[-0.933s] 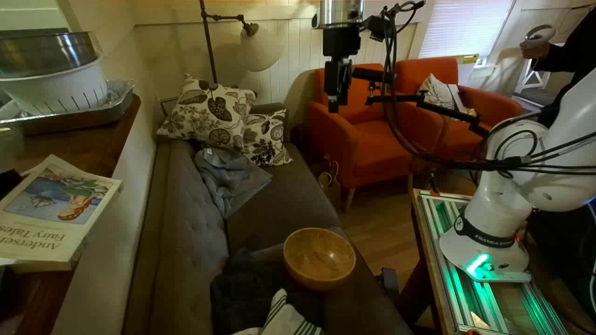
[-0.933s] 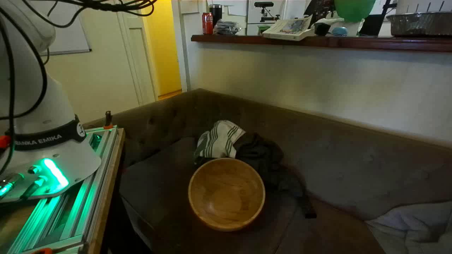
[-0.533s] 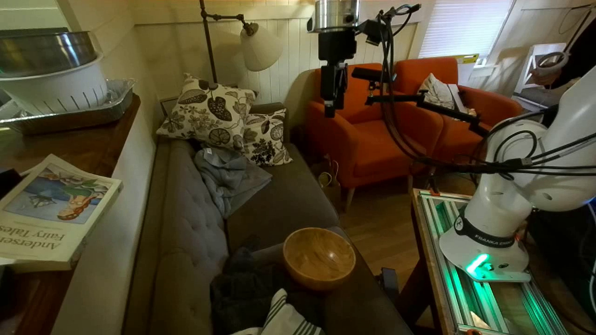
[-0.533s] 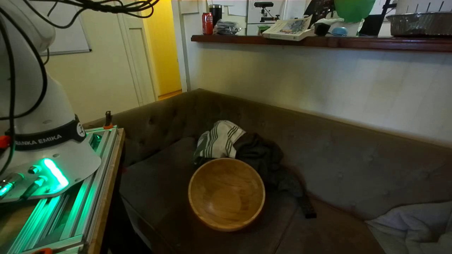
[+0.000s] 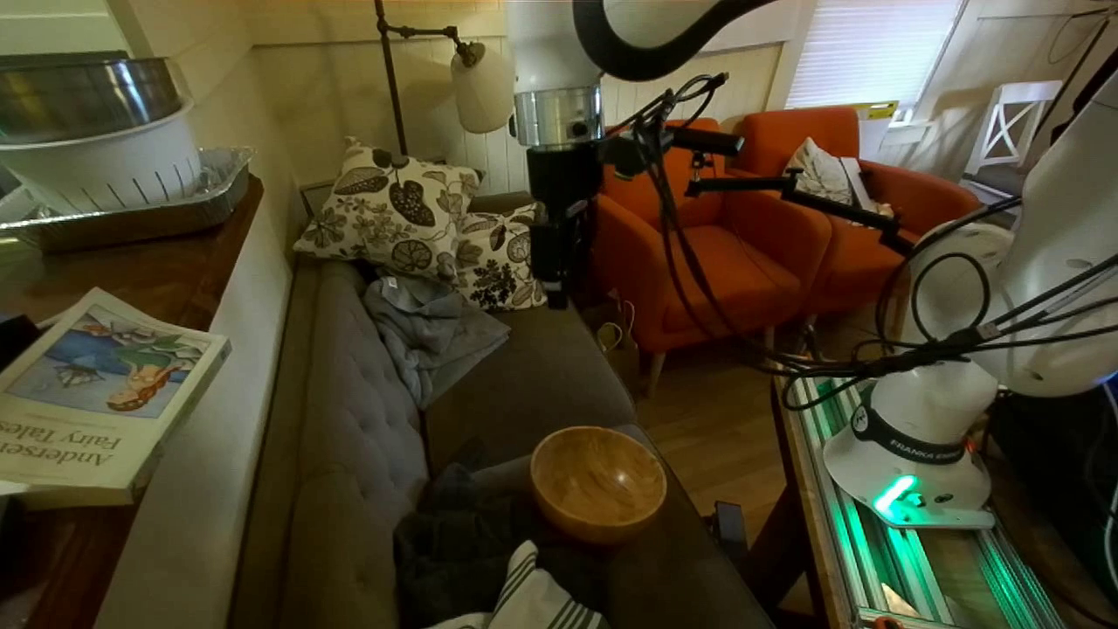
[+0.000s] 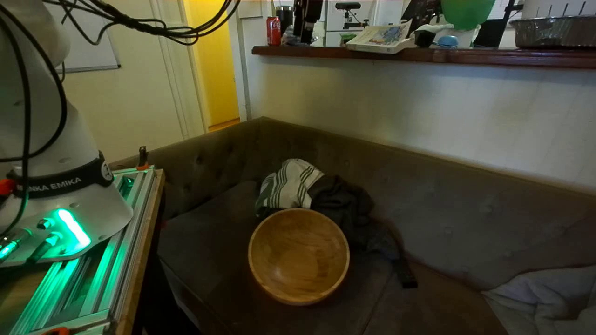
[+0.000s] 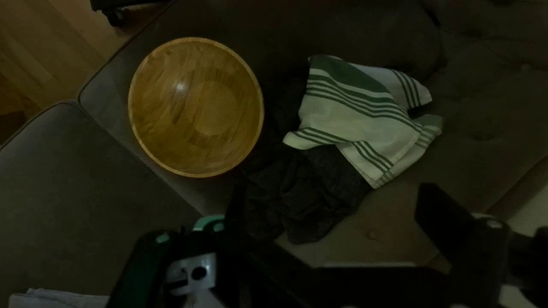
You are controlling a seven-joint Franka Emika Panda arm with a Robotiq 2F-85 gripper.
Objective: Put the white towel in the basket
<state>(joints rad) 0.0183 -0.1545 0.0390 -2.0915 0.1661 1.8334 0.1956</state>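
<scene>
The white towel with green stripes lies crumpled on the sofa, in the wrist view (image 7: 359, 117) and in both exterior views (image 5: 537, 598) (image 6: 291, 186). It rests partly on a dark cloth (image 7: 299, 196). No basket shows; a round wooden bowl (image 7: 197, 107) stands beside the towel, also in both exterior views (image 5: 598, 485) (image 6: 299, 256). The bowl is empty. My gripper (image 7: 334, 199) is open with nothing between its fingers. It hangs pointing down, well above the sofa, in both exterior views (image 5: 557, 293) (image 6: 306, 35), apart from towel and bowl.
A grey-blue cloth (image 5: 428, 332) and patterned pillows (image 5: 402, 210) lie at one end of the sofa (image 5: 541, 376). The sofa back borders the towel. A ledge (image 6: 419, 55) with a book (image 6: 382, 37) runs behind. Orange armchairs (image 5: 699, 262) and a camera arm (image 5: 812, 196) stand nearby.
My gripper has moved lower and to the left in an exterior view, and now shows at the top of the view facing the ledge. The towel and bowl have not moved.
</scene>
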